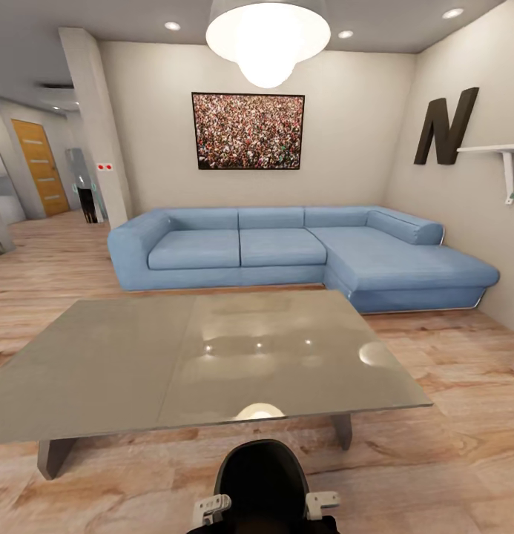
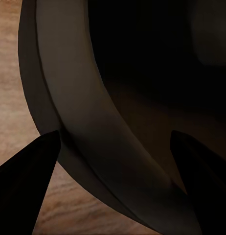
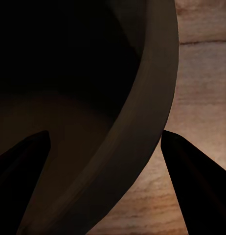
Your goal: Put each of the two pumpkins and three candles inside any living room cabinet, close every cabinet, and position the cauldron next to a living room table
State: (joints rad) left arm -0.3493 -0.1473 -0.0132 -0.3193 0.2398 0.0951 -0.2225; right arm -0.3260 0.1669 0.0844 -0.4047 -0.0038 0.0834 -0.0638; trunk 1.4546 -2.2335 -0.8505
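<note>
1. From the head view, a grey glossy surface [image 1: 205,356] is seen ahead, a blue sofa [image 1: 301,248] behind it, on a wood floor [image 1: 464,415].
2. In the wrist views, each hand — left hand [image 2: 113,161], right hand [image 3: 105,156] — is shown with fingers spread apart, straddling the cauldron [image 2: 74,98] rim.
3. The cauldron's interior [image 3: 54,63] is dark; contents cannot be told.

sofa [image 1: 286,248]: was plain light blue
worktop [image 1: 190,356]: was glossy grey-beige, with pale lamp glints
floor [image 1: 449,445]: was light brown wood-grain planks
picture [image 1: 248,131]: was a speckled red, white and dark crowd pattern in a black frame
letter N [image 1: 445,126]: was dark brown on a cream wall
door [image 1: 40,167]: was orange-yellow wood
lamp [image 1: 268,37]: was glowing white
left pincer [image 2: 113,186]: fingers were black
right pincer [image 3: 108,183]: fingers were black
curved rim [image 2: 79,112]: was dull dark brown-grey, black inside
</note>
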